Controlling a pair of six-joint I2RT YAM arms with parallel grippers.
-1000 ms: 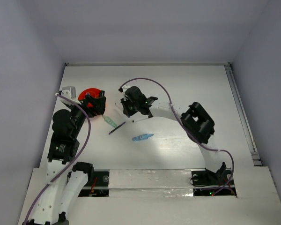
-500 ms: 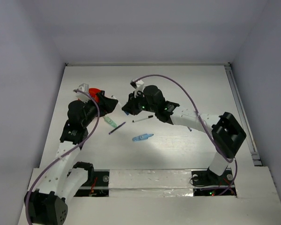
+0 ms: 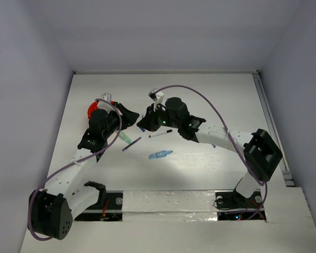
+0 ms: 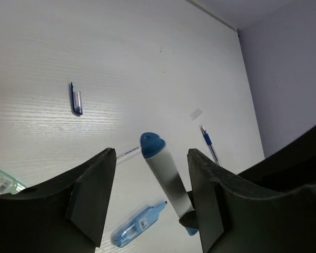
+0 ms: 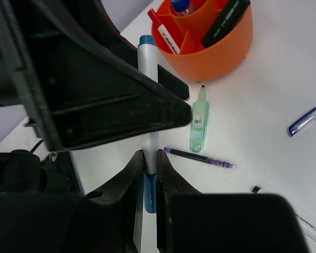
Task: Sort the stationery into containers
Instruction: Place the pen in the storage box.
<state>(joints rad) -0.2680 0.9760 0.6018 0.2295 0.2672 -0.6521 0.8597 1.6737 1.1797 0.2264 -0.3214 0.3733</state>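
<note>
Stationery item in transfer: a white marker (image 5: 146, 68) with a blue cap, held clear of the worktop (image 4: 147, 52) and near the orange cup (image 5: 221, 58).

The right pincer (image 5: 147, 158) was pinched on the lower barrel, cap end pointing away from it. The left pincer (image 4: 150, 158) was spread, with one finger on each side of the barrel. The barrel sat closer to one finger than the other, and contact could not be confirmed. A green marker (image 5: 199, 124) and a purple pen (image 5: 197, 156) lay on the worktop just beside the cup. The cup's compartments already held a red-capped marker, a black highlighter and a blue-capped bottle.

Probable faults from this state:

- Dropped marker. Cause: the right pincer lets go before both left fingers bear on the barrel.
- Tilted or twisted marker. Cause: the off-centre barrel meets one finger first and is levered against the right pincer's hold.
- Pincer collision. Cause: the two pincers stood very close (the left fingers filled much of the right wrist view), leaving little room for correction.
- Scattered items. Cause: a falling marker strikes the green marker or purple pen below.
</note>
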